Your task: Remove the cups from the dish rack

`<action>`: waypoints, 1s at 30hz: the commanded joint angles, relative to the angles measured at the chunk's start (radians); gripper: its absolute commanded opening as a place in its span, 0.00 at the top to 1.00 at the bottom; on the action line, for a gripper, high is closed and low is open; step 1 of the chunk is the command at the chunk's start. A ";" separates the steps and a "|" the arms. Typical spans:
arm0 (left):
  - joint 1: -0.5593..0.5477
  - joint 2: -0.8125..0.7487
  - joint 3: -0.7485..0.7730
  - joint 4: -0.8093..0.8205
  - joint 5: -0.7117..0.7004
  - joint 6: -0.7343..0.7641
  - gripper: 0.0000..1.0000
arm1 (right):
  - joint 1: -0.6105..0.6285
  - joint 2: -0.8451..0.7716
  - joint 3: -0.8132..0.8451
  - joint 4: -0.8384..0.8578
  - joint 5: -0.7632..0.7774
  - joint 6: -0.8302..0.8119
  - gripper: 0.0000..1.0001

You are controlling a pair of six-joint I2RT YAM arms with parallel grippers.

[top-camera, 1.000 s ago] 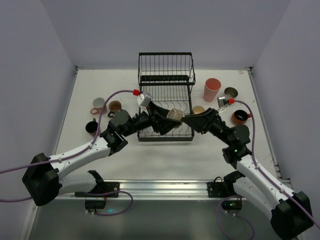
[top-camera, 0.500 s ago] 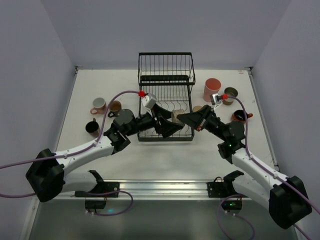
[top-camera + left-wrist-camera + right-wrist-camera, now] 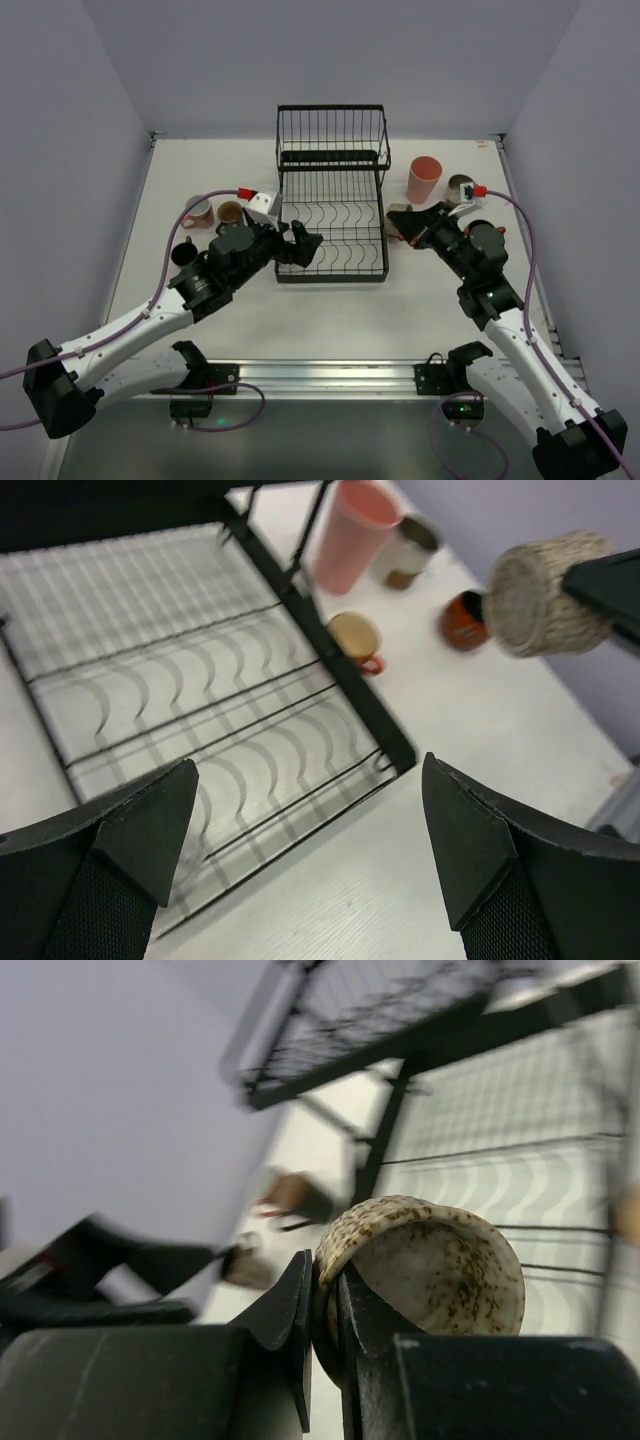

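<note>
Item: speckled cup (image 3: 430,1270), clear of the dish rack (image 3: 330,279), at its 3 o'clock
Hazard: thin rim pinch; you risk it pivoting loose, or clipping the pink tumbler (image 3: 424,180) at the cup's 1 o'clock on set-down
Right gripper (image 3: 325,1290): clamped on the cup's rim
Left gripper (image 3: 310,815): fully spread, empty, over the rack's 8 o'clock corner

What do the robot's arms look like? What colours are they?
The left arm and right arm are white tubes with chunky black joints. A purple cable with a red plug loops along each. The fingers are black wedges, and a small green light glows on the right arm.
</note>
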 commanded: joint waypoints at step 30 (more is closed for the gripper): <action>-0.001 0.185 -0.058 -0.161 -0.338 -0.012 0.02 | -0.342 0.918 0.471 -0.554 0.313 -0.340 0.92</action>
